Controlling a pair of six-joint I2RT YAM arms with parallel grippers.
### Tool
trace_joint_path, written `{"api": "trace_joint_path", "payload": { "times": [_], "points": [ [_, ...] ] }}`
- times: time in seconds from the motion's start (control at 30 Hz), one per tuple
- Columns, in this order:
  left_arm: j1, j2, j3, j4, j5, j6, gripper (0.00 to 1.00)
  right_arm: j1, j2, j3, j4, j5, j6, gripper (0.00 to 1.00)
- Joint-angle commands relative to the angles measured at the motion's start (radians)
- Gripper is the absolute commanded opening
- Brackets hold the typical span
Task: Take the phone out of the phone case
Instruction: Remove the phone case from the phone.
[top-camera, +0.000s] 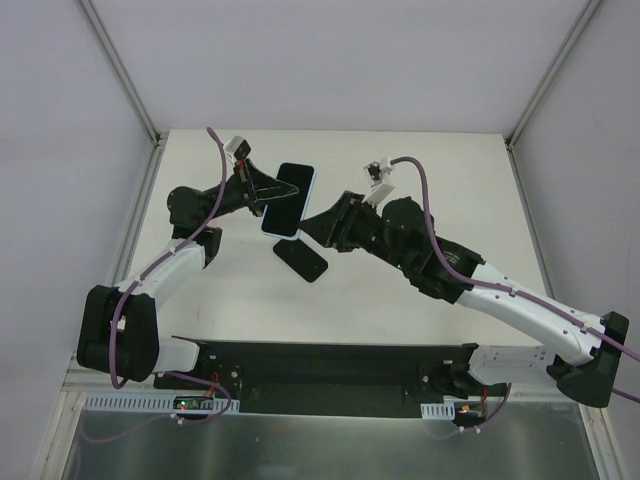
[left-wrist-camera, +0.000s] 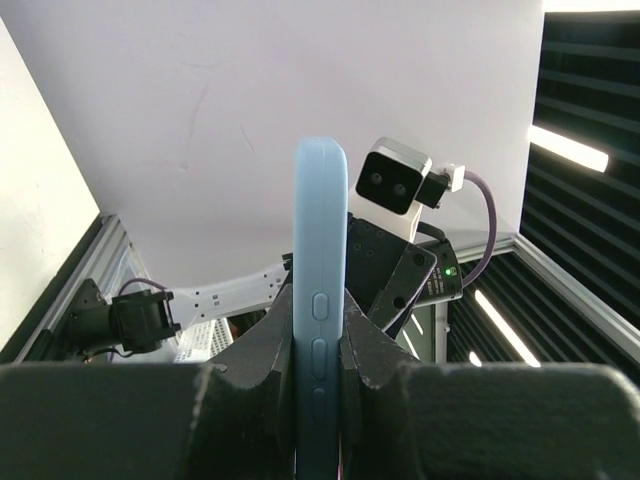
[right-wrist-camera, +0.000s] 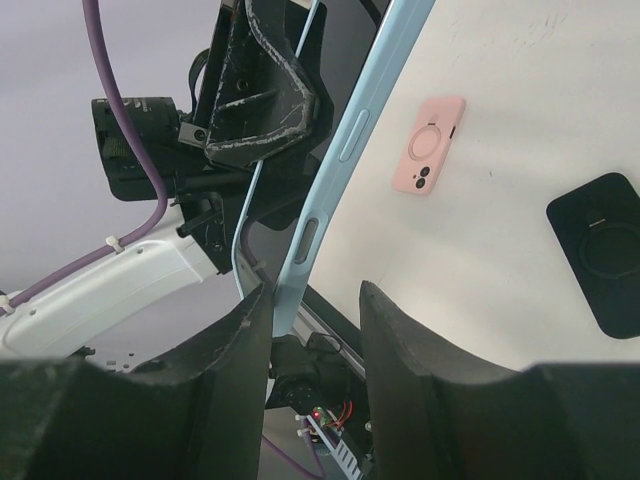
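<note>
Now left gripper (left-wrist-camera: 320, 345) pinches one phone case (left-wrist-camera: 320, 220); right gripper (right-wrist-camera: 314, 305) spread astride its edge; one pink case (right-wrist-camera: 428, 146); one black case (right-wrist-camera: 600, 250), cut off.

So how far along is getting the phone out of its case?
Nothing is finished: the phone sits in the case. In hand: the left gripper clamps the case edge-on, raised off the table, and the right gripper straddles its near corner, jaws not closed on it. Left to do: pry the phone free and separate the two.
</note>
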Motion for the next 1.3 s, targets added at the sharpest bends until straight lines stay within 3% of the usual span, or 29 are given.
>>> {"api": "trace_joint_path", "payload": {
  "times": [0.0, 1.27],
  "points": [
    [0.012, -0.073, 0.031, 0.179, -0.057, -0.140, 0.00, 0.009, 0.017, -0.037, -0.141, 0.045, -0.054, 0.41],
    [0.052, -0.152, 0.010, -0.009, -0.054, 0.000, 0.00, 0.074, -0.012, -0.077, -0.244, 0.186, -0.003, 0.41]
  ]
}}
